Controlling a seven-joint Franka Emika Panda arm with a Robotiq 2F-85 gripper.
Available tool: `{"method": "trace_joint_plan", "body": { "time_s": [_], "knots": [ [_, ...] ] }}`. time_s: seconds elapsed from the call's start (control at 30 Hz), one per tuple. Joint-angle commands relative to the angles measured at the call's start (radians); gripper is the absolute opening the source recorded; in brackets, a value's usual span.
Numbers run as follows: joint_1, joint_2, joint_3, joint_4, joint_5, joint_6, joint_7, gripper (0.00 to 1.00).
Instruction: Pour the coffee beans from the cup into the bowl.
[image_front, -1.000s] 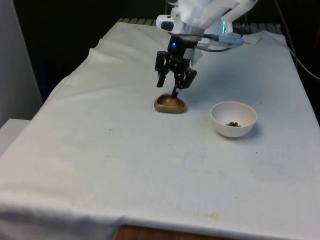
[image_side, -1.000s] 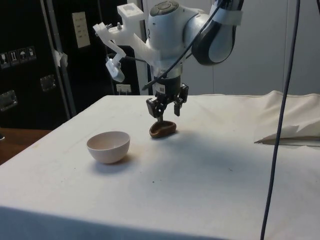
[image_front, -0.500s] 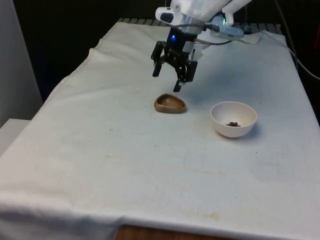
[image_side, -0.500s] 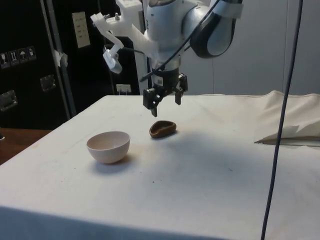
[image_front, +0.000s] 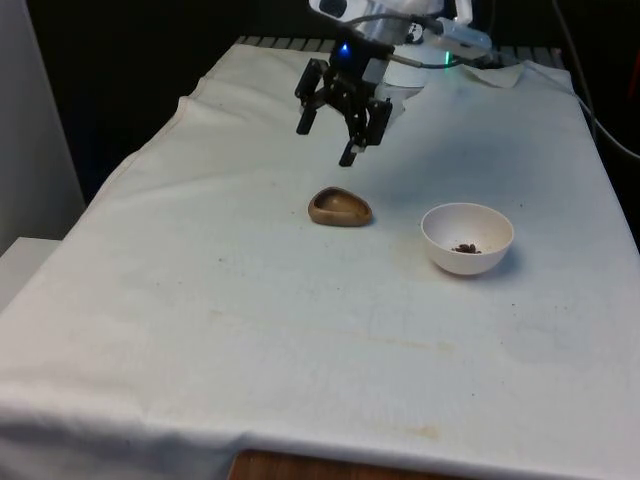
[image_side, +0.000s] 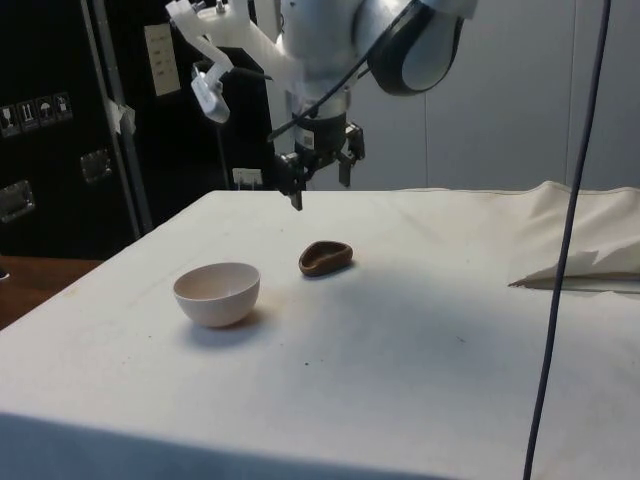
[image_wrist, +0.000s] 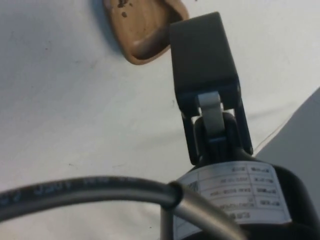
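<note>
The black two-finger tool hangs open and empty above the brown wooden cup, near the white bowl.

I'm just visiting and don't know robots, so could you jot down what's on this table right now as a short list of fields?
surface: table under a white cloth
cup: brown cup, set on the cloth, nothing gripping it
bowl: white bowl, on the front view's right of the cup, apart from it
beans: coffee beans lie in the bowl's bottom; a few dark specks in the cup in the wrist view
gripper: black gripper, open, hanging in the air above the cup, holding nothing
</note>
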Motion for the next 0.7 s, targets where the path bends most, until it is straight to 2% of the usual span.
{"method": "trace_joint_plan", "body": {
  "time_s": [0.0, 0.2, 0.23, 0.27, 0.5, 0.53, 0.57, 0.67],
  "knots": [
    [-0.002, -0.008, 0.009, 0.002, 0.026, -0.015, -0.023, 1.0],
    [0.004, -0.031, 0.013, 0.033, 0.028, -0.07, -0.037, 1.0],
    [0.006, -0.028, 0.006, 0.035, 0.001, -0.061, -0.015, 1.0],
    [0.005, -0.033, 0.013, 0.039, 0.028, -0.077, -0.038, 1.0],
    [0.012, -0.05, 0.019, 0.083, 0.027, -0.141, -0.053, 1.0],
    [0.014, -0.048, 0.014, 0.085, 0.002, -0.135, -0.033, 1.0],
    [0.013, -0.051, 0.02, 0.089, 0.027, -0.149, -0.055, 1.0],
    [0.017, -0.055, 0.022, 0.114, 0.026, -0.181, -0.061, 1.0]
  ]
}}
